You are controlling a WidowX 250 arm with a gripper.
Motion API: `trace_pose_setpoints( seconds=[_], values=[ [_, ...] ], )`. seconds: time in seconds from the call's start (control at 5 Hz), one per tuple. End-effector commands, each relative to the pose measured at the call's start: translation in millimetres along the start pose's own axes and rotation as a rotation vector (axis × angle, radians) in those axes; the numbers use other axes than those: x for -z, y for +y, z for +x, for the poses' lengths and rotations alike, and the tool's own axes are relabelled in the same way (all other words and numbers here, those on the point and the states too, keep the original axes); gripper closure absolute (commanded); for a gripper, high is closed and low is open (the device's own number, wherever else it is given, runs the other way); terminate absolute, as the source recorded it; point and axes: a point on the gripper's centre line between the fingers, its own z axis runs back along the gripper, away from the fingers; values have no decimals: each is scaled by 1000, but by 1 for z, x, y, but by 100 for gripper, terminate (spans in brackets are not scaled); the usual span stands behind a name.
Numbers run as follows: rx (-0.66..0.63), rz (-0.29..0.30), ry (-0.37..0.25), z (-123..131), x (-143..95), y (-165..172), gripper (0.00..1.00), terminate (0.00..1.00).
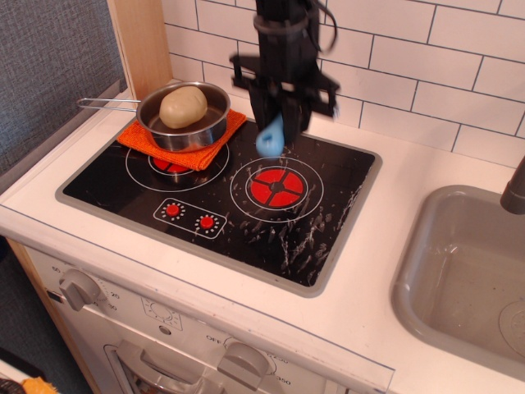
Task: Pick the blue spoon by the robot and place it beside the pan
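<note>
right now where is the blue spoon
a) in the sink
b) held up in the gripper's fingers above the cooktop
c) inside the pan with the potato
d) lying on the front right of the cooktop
b, the blue spoon hangs handle-down from the gripper, lifted off the black cooktop above the right burner, to the right of the pan.

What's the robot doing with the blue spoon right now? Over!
Gripper shut on blue spoon, handle hanging down, lifted clear of the stovetop. Pan on the orange cloth to its left. Nothing between them.
</note>
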Motion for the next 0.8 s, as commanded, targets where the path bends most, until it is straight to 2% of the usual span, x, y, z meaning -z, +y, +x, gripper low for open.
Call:
trace_pose_setpoints(
  seconds=[0.0,0.4,0.6],
  values=[
    [-72,10,53,27,31,27,100,0],
    [-58,19,124,24,59,24,100,0],
    [-23,35,94,24,52,24,0,0]
  ],
)
